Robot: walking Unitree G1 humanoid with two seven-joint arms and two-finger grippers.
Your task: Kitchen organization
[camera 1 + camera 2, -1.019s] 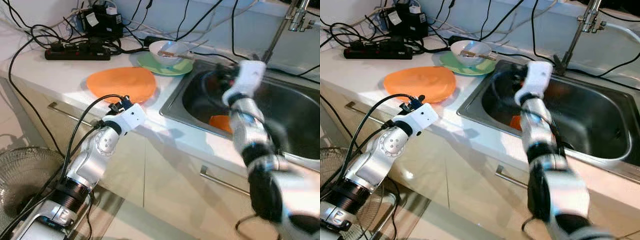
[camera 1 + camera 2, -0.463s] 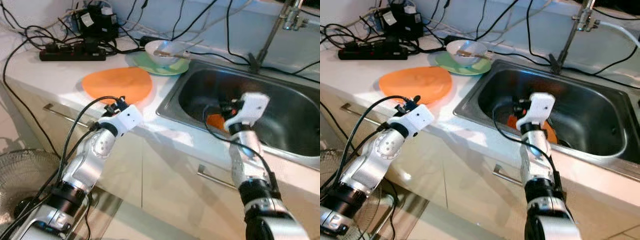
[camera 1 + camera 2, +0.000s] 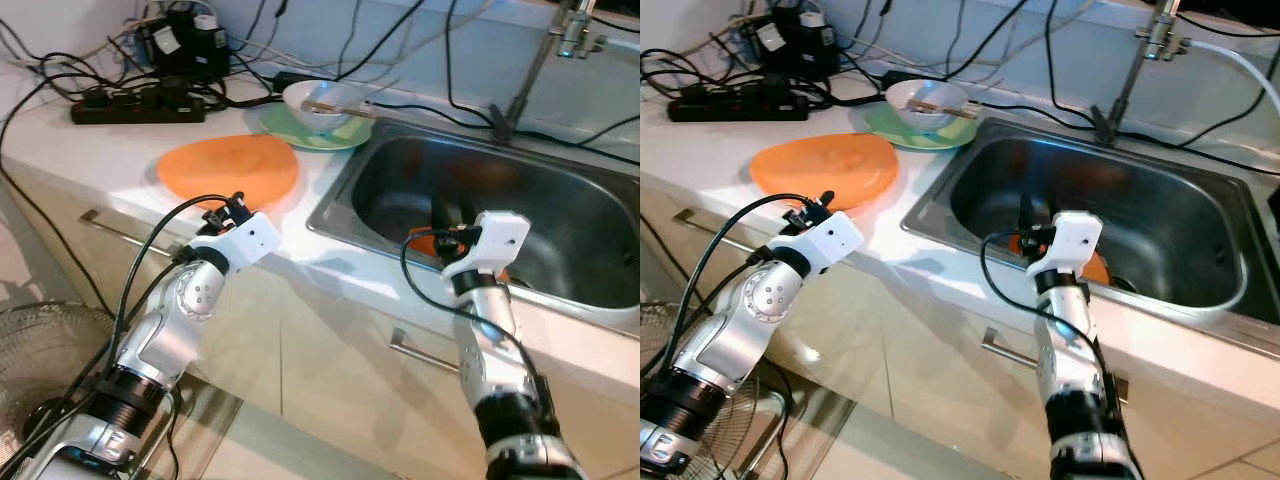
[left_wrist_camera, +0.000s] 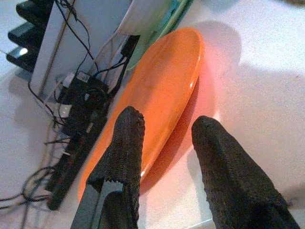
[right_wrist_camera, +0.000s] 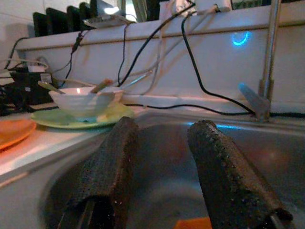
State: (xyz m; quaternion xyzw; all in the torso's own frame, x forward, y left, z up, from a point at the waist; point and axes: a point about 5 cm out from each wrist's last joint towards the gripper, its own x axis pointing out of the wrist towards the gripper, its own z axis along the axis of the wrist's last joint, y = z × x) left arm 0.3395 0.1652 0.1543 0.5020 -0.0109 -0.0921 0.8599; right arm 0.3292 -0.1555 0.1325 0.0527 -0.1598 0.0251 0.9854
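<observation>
A large orange plate lies right side up on the white counter left of the sink. My left gripper hovers open at the counter's front edge, fingers pointing at this plate and holding nothing. An orange dish rests in the sink bottom, partly hidden by my right wrist. My right gripper stands open over the sink's front rim, fingers reaching into the basin above the orange dish. A white bowl with utensils sits on a green plate at the back.
A black power strip and a tangle of cables crowd the counter's back left. The faucet rises behind the sink. Cabinet doors with metal handles run below the counter. A fan grille stands on the floor at left.
My right arm has come down from high over the sink to its front rim. The left arm has held its place; the camera shifted a little.
</observation>
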